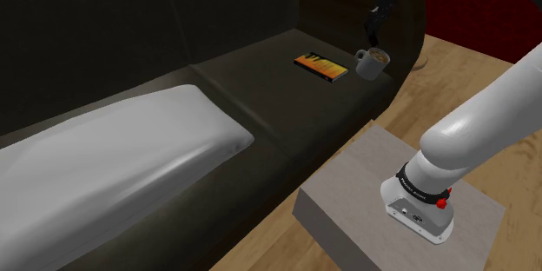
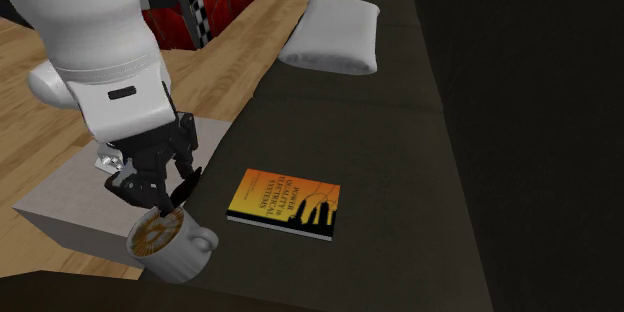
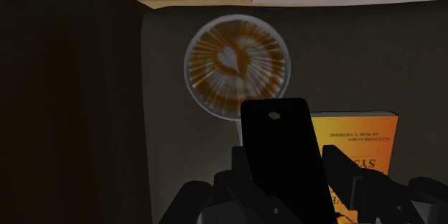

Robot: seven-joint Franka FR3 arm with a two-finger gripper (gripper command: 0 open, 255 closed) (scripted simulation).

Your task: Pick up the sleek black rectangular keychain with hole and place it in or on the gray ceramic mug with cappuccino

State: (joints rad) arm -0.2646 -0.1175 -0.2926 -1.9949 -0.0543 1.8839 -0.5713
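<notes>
The keychain [image 3: 276, 143] is a flat, plain black rectangle with rounded corners and a small hole near one short end. It is clasped between the fingers of the gripper [image 3: 287, 171], its holed end sticking out past the fingertips. It hangs over the mug [image 3: 237, 64], clear of the rim in the shoulder view.

The mug is grey and round with a side handle. It stands upright on the dark sofa [image 1: 261, 104] seat, near the seat's end. It is full of brown cappuccino with a pale heart in the foam.
</notes>
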